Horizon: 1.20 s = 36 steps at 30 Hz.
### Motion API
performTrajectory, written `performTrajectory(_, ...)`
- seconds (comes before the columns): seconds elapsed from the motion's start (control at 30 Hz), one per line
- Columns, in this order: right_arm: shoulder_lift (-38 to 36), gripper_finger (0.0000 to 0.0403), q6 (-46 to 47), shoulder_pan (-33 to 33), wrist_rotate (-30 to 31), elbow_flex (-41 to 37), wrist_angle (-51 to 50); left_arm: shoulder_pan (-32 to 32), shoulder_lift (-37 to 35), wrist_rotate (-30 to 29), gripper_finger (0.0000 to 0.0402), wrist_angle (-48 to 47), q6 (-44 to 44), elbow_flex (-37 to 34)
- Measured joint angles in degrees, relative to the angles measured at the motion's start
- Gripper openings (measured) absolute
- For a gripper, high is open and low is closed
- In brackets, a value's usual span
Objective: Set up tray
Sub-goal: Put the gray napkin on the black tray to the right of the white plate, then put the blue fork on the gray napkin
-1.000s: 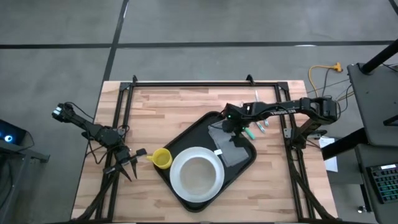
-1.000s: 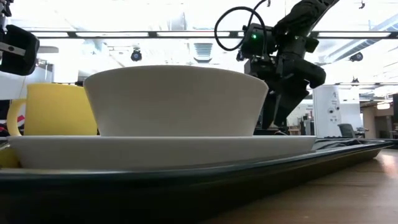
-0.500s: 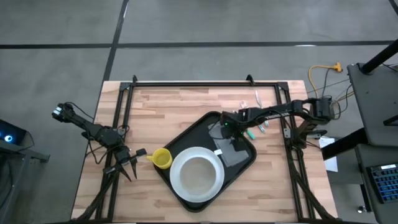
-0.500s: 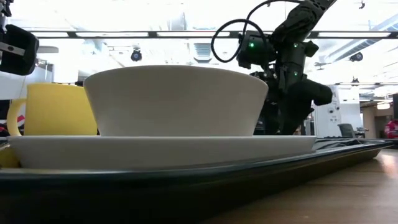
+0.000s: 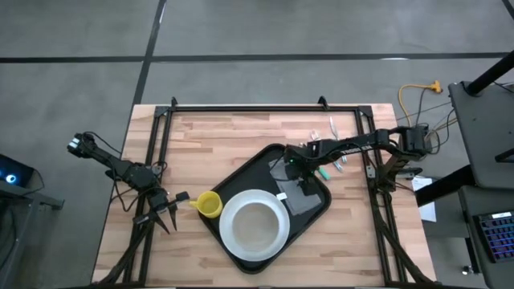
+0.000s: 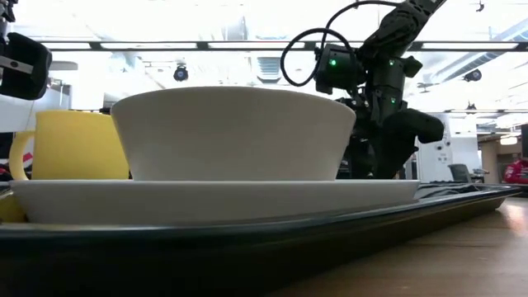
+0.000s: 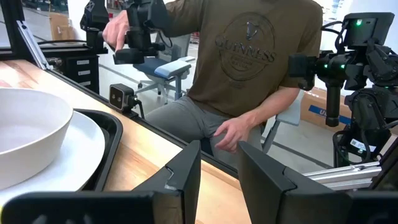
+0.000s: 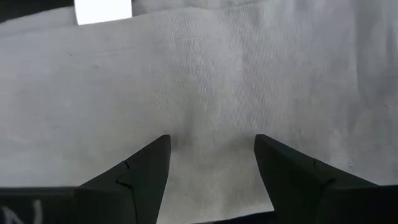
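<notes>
**Tray set-up: right gripper over the napkin, cutlery outstanding**

The tray (image 5: 265, 164) lay at an angle on the tabletop, nearer its right edge than its left; a white plate (image 5: 233, 241) carrying a bowl (image 5: 255, 223) filled the tray's near half; a yellow cup (image 5: 209, 205) stood in the tray's left corner; a grey napkin (image 8: 205, 74) lay flat in the tray's far right corner.

The right gripper (image 5: 295, 167) hung directly above that napkin, close to the cloth; its fingers (image 8: 140, 171) stood apart with nothing between them, and whether they touched the fabric could not be determined; the left gripper (image 7: 219, 168) waited near the left edge of the tabletop, jaws likewise parted and empty.

Several utensils (image 5: 329, 164), one green-handled, lay on the wood just outside the tray's right rim.

Judgement: the napkin step appeared in hand, either placing or straightening; the cutlery remained to be loaded; the next move would call for lifting clear without dragging the cloth, then reaching past the rim for the utensils.
</notes>
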Motion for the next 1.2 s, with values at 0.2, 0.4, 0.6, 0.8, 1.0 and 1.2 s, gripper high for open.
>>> performTrajectory(0.2, 2.4, 0.0226, -0.7, 0.0, 0.0, 0.2, 0.1, 0.0, 0.0, 0.0, 0.0088, 0.0, 0.0, 0.0)
performTrajectory(0.4, 3.0, 0.0226, -6.5, -0.1, 0.0, 0.2, 0.0, 0.0, 0.0, 0.0, 0.0088, 0.0, 0.0, 0.0)
performTrajectory(0.6, 2.8, 0.0226, -13.8, -0.1, -0.5, 0.2, 0.2, 0.0, 0.0, 0.0, 0.0088, 0.0, 0.0, 0.0)
performTrajectory(0.8, 2.9, 0.0226, -19.7, 0.0, -0.7, 0.2, 0.2, 0.0, 0.0, 0.0, 0.0088, 0.0, 0.0, 0.0)
performTrajectory(1.0, 3.1, 0.0226, -14.8, 0.0, 0.2, 3.5, -2.5, 0.0, 0.0, 0.0, 0.0088, 0.0, 0.0, 0.0)
performTrajectory(1.2, 2.9, 0.0226, -9.6, -0.3, 0.2, 10.9, -11.6, 0.0, 0.0, -0.2, 0.0088, 0.0, 0.0, 0.0)
